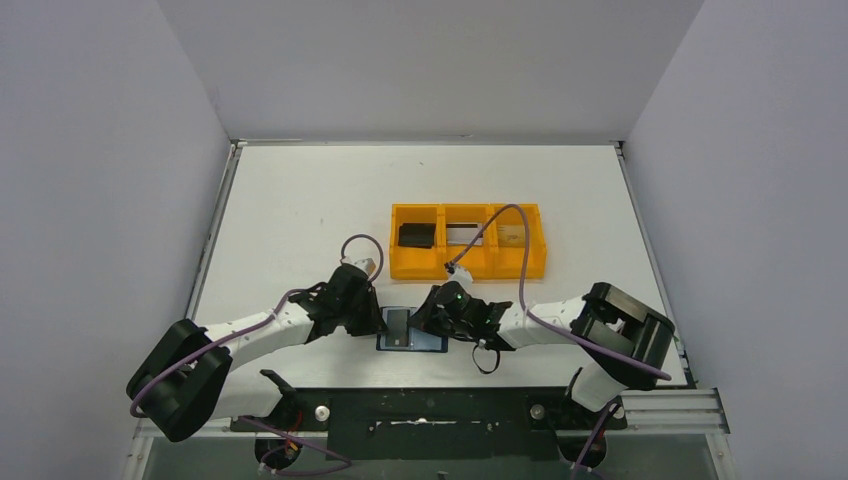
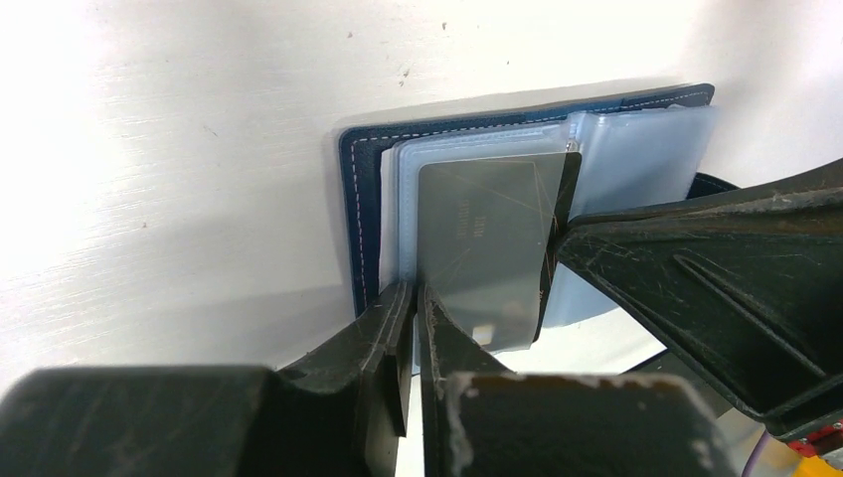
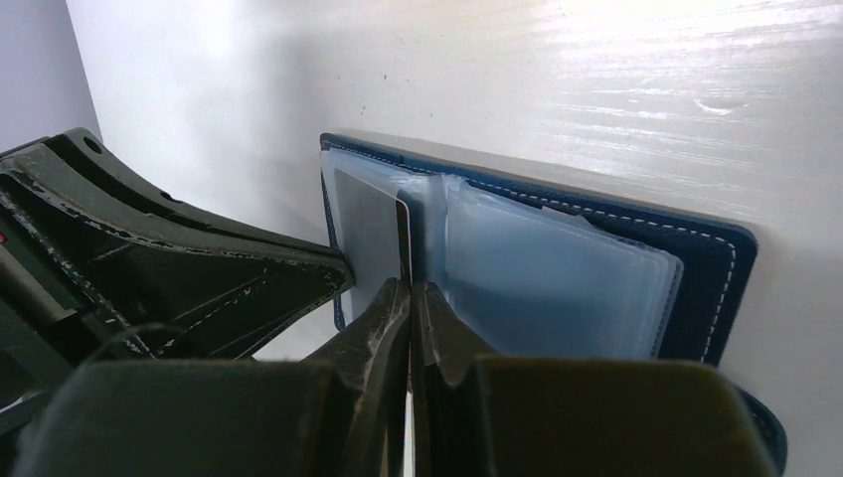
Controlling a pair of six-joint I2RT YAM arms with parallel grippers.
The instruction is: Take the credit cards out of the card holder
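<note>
The writing on the shiny grey plastic card (image 2: 487,238) is looking too blurry to read. The left gripper (image 2: 418,298) is pinching the edge of its clear sleeve. The right gripper (image 3: 410,293) is sitting tightly closed beside it, over the open dark-blue wallet (image 2: 358,199).

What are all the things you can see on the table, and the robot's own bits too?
table: one, white, under everything.
tray: one, orange, three compartments, mid-table beyond the grippers.
loose credit cards: three, one per tray compartment: black card left, silver-grey card middle, tan card right.
card holder: one, navy with clear sleeves, lying open between the grippers.
grey card: one, at the holder's sleeves.
cables: purple, running along both arms.
arms: two, white and black: left arm, right arm.
left gripper: black, jaws almost together at one edge of the grey card.
right gripper: black, shut at the opposite edge.
</note>
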